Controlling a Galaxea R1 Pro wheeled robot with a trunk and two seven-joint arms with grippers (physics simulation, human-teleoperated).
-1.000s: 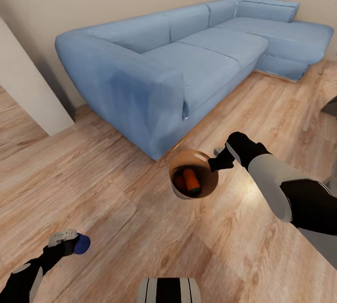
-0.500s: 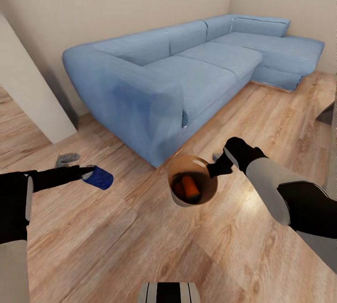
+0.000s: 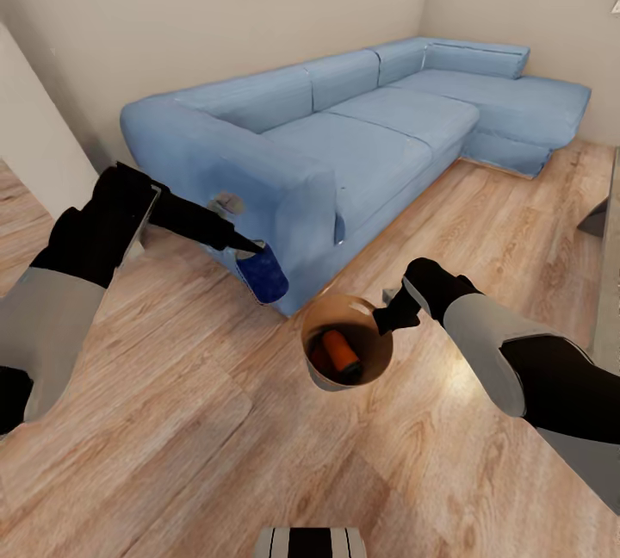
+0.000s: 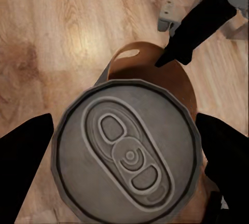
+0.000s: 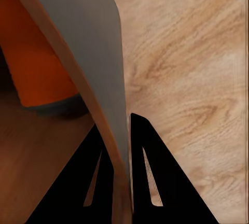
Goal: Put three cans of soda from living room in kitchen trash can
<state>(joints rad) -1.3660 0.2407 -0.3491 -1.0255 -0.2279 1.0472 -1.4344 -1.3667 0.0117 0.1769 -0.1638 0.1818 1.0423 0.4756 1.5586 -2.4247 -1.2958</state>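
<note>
left gripper (image 3: 251, 250) clamped on blue soda can (image 3: 263, 275) beside sofa (image 3: 344, 132) | right gripper (image 3: 385, 318) pinching trash can (image 3: 320, 373) rim | orange can (image 3: 341, 352) inside

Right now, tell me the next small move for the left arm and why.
Probably carry the blue can a little further toward the trash can until it hangs over the opening, then release. The left hand grips the can beside the bin, not above it, while the right hand holds the rim. An orange can already lies inside.
</note>
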